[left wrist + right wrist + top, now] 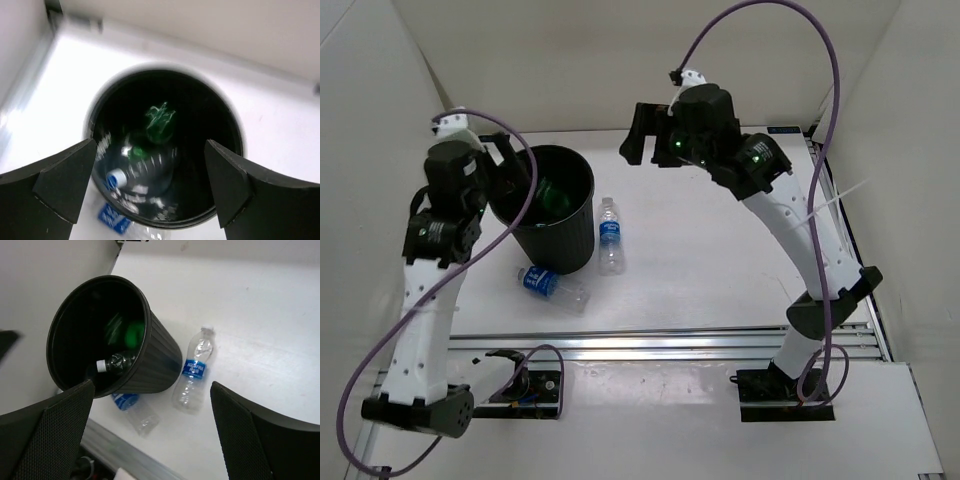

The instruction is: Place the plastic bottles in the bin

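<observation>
The bin stands on the left half of the worktop, not far from its left edge. The left hand hangs over the left side of the bin's rim. Its two fingers are spread wide and there is nothing between them. In the left wrist view the left hand looks straight down into the bin.

Two bottles are inside. One is the green bottle, still falling to the bottom. The other is the plain clear bottle with a white cap, which is blurred in this view.

The right hand is high above the far edge of the worktop, about at its middle and well apart from the bin. Its fingers are also spread wide and hold nothing.

Two more bottles are on the worktop, outside the bin. The first labelled bottle lies just beside the bin on its right, with the cap towards the far edge. The second labelled bottle lies on its side between the bin and the near edge, close to the bin's foot. Both are clear and carry a blue label.
</observation>
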Robot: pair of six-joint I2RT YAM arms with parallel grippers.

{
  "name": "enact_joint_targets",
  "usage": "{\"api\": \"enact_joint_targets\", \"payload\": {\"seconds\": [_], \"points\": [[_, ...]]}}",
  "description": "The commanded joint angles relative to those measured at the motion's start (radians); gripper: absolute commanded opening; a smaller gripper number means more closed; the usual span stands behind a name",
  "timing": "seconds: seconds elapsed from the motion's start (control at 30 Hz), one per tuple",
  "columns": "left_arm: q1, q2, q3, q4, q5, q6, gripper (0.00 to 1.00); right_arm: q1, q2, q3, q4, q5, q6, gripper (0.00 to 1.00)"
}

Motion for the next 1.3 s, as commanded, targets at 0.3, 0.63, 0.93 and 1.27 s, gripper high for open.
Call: {"api": "enact_joint_targets", "payload": {"seconds": [0.3,0.63,0.93,1.27], "points": [[-0.005,-0.456,-0.139,-0.194,-0.043,-0.080,1.00,-0.192,0.327,-0.260,0.289,-0.685,0.088,1.00],[-0.005,-0.510,-0.139,-0.336,-0.005,-0.086,1.00,-0.162,0.709,-0.062,0.302,-0.744,0.136,1.00],[-0.005,-0.512,-0.192,-0.398,-0.034,-0.216,1.00,-0.141,0.754,-0.169,0.301,-0.734,0.159,0.62],[-0.005,-0.599,-0.479,-0.301,-0.073,-0.437,1.00,-0.207,0.262,-0.464,0.268,-0.629,0.090,0.28]]}}
